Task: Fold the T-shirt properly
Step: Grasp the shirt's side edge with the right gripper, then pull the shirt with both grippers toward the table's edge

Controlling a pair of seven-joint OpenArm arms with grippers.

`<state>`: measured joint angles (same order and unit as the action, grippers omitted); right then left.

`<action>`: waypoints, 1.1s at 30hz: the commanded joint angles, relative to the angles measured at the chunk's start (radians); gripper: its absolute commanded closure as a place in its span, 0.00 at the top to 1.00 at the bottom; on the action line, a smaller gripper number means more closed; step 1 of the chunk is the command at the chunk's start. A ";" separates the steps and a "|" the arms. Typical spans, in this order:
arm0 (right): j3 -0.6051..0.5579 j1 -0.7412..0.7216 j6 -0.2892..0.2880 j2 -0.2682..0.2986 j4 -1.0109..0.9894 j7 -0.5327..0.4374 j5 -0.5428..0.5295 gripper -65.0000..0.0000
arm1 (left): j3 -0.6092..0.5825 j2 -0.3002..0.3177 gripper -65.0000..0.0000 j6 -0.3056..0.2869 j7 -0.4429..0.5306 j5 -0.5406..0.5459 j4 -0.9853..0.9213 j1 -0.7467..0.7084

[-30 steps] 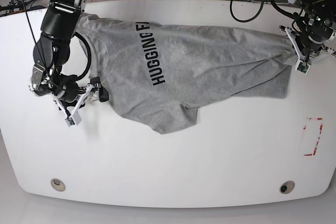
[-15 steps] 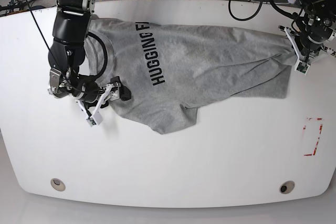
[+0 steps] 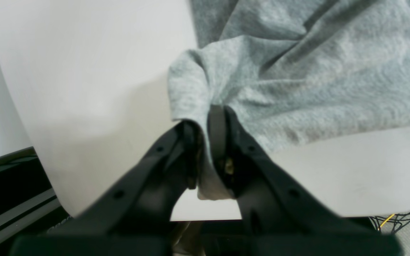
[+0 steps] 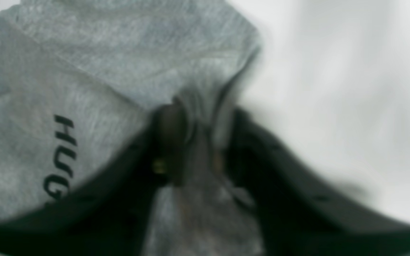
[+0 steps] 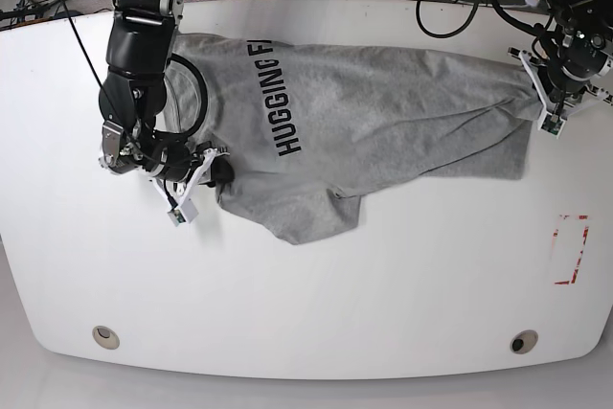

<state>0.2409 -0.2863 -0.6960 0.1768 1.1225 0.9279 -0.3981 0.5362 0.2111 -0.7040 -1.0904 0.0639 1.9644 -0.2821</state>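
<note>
Base view shows the right end effector (image 5: 196,182) has slid in from the bare tabletop (image 5: 306,294) and is closing down on the near side edge of the T-shirt (image 5: 383,112). That likely means both sides will soon be gripped, so a fold can start. Its wrist view is blurry, but grey cloth sits between the two closing jaws. The left end effector (image 5: 551,102) is pinched tight on the bottom corner of the T-shirt. Between the two end effectors, the T-shirt lies spread out, letters facing up.
</note>
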 commanded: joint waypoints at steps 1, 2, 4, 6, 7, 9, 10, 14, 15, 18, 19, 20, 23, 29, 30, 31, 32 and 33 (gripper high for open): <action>0.002 -0.024 -0.002 0.014 0.014 -0.013 -0.017 0.00 | 0.003 0.015 0.00 0.006 0.011 0.000 0.016 0.008; 0.002 -0.024 -0.002 0.016 0.017 -0.013 -0.017 0.00 | 0.002 0.014 0.00 0.006 0.011 0.000 0.016 0.010; 0.005 -0.021 -0.002 0.023 0.023 -0.013 -0.017 0.00 | -0.003 0.012 0.00 0.006 0.011 0.000 0.016 0.010; 0.008 -0.020 -0.002 0.036 0.023 -0.011 -0.025 0.00 | -0.008 0.012 0.00 0.006 0.011 0.000 0.016 0.019; 0.010 -0.020 -0.002 0.040 0.026 -0.011 -0.025 0.00 | -0.021 0.012 0.00 0.006 0.011 0.000 0.016 0.033; 0.011 -0.017 -0.002 0.050 0.057 -0.011 -0.025 0.00 | -0.043 0.014 0.00 0.006 0.011 0.000 0.016 0.056; 0.013 -0.003 -0.002 0.059 0.086 -0.010 -0.025 0.00 | -0.051 0.014 0.00 0.006 0.011 0.000 0.016 0.068; 0.050 0.022 -0.002 0.074 0.201 0.016 -0.017 0.00 | -0.061 0.011 0.00 0.006 0.011 0.000 0.017 0.128; 0.058 0.022 -0.002 0.079 0.224 0.033 -0.017 0.00 | -0.061 0.011 0.00 0.006 0.011 0.000 0.017 0.143; 0.077 0.019 -0.002 0.112 0.275 0.075 -0.022 0.00 | -0.092 0.011 0.00 0.006 0.011 0.000 0.019 0.188; 0.079 0.015 -0.002 0.123 0.293 0.082 -0.022 0.00 | -0.117 0.011 0.00 0.006 0.011 0.000 0.020 0.203; 0.079 0.003 -0.002 0.131 0.310 0.086 -0.020 0.00 | -0.138 0.015 0.00 0.006 0.011 0.000 0.023 0.217; 0.076 -0.035 -0.002 0.171 0.339 0.099 -0.019 0.00 | -0.198 0.015 0.00 0.006 0.011 0.000 0.026 0.272; 0.071 -0.166 -0.002 0.227 0.337 0.141 -0.019 0.00 | -0.285 0.018 0.00 0.006 0.011 0.000 0.026 0.398; 0.068 -0.195 -0.002 0.240 0.337 0.144 -0.019 0.00 | -0.304 0.020 0.00 0.006 0.011 -0.002 0.026 0.424; 0.054 -0.222 -0.002 0.251 0.334 0.148 -0.019 0.00 | -0.318 0.026 0.00 0.006 0.011 -0.002 0.026 0.449; 0.035 -0.255 -0.002 0.260 0.325 0.148 -0.019 0.00 | -0.334 0.032 0.00 0.006 0.011 -0.008 0.026 0.475; 0.015 -0.278 -0.002 0.269 0.314 0.148 -0.019 0.00 | -0.345 0.034 0.00 0.006 0.011 -0.019 0.026 0.493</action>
<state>0.2806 -0.5041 -0.6994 0.4110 1.4380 1.0973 -0.4038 0.2031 0.2283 -0.7044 -1.0992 0.0605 1.9720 0.1696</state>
